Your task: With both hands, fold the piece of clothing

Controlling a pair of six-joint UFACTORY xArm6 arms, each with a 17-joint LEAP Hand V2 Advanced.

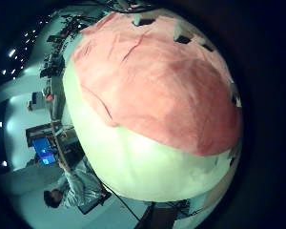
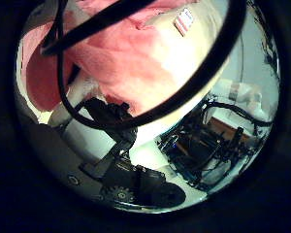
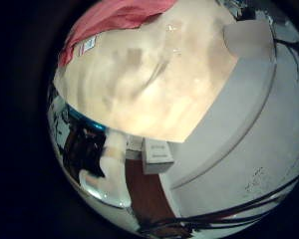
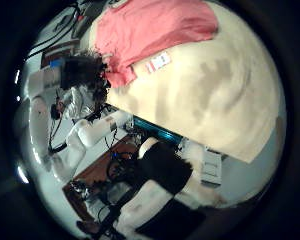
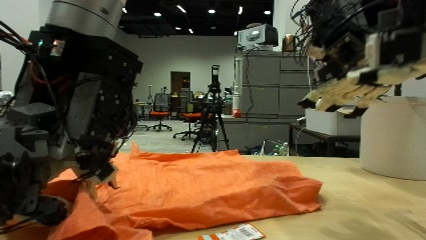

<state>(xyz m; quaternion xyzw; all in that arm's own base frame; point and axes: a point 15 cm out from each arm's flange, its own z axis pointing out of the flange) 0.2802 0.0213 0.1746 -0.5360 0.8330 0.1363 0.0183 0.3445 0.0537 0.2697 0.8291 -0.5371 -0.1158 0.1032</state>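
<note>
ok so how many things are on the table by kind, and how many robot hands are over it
orange clothing: 1
small white card, on the table by the clothing's near edge: 1
white cylinder, at the table's far side under the right hand: 1
robot hands, right hand and left hand: 2
total: 5

Bright ceiling spotlights, evenly lit table, palm views strongly warped
</note>
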